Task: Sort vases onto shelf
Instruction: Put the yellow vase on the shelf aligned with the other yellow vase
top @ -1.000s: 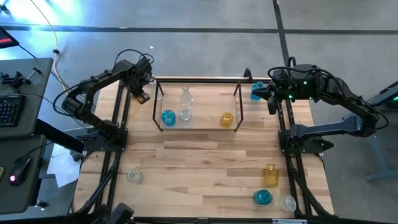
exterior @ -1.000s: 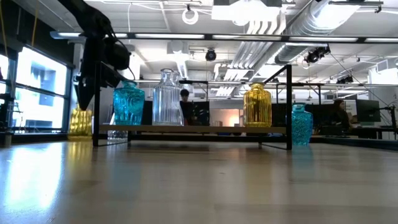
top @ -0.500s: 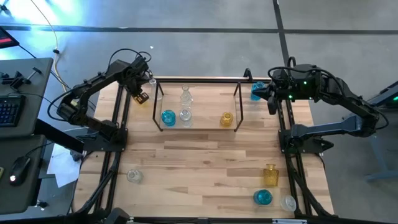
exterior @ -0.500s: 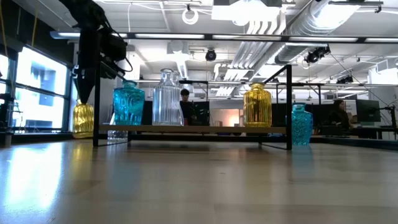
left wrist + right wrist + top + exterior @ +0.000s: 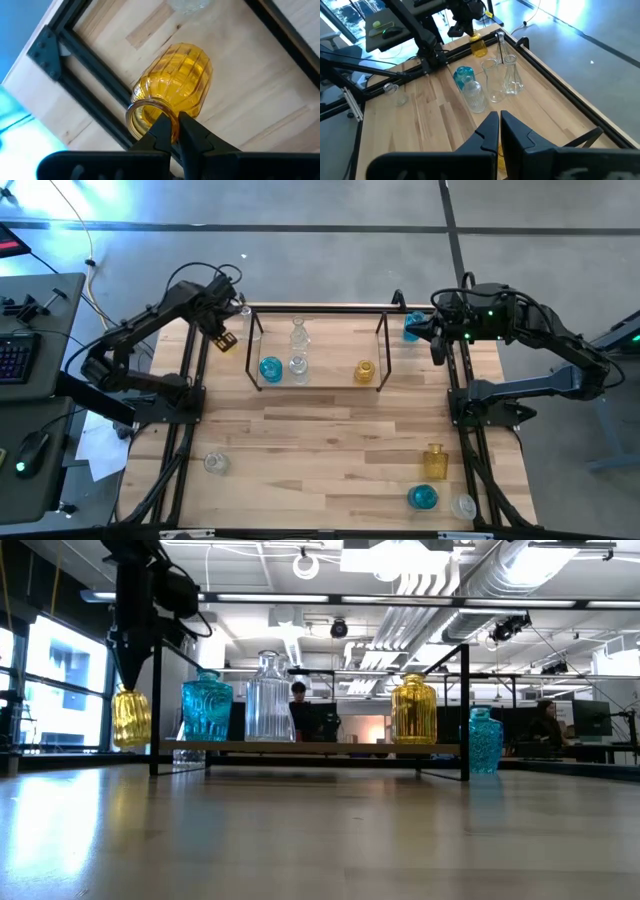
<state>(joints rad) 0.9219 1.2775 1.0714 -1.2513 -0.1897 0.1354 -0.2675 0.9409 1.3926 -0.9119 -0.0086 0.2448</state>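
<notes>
Yellow vase now hangs lifted off the table, left gripper newly pinching its rim; shelf placement comes next; right gripper waits, pressed together.

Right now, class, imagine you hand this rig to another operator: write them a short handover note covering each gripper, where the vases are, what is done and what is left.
Left gripper: shut on the rim of a yellow vase, held off the table left of the shelf.
Right gripper: shut, empty, waiting at the table's far right.
Done: four vases on the shelf: blue, two clear, yellow.
Left: the held vase, a blue one right of the shelf, a clear one near left, and three near right: yellow, blue, clear.
</notes>
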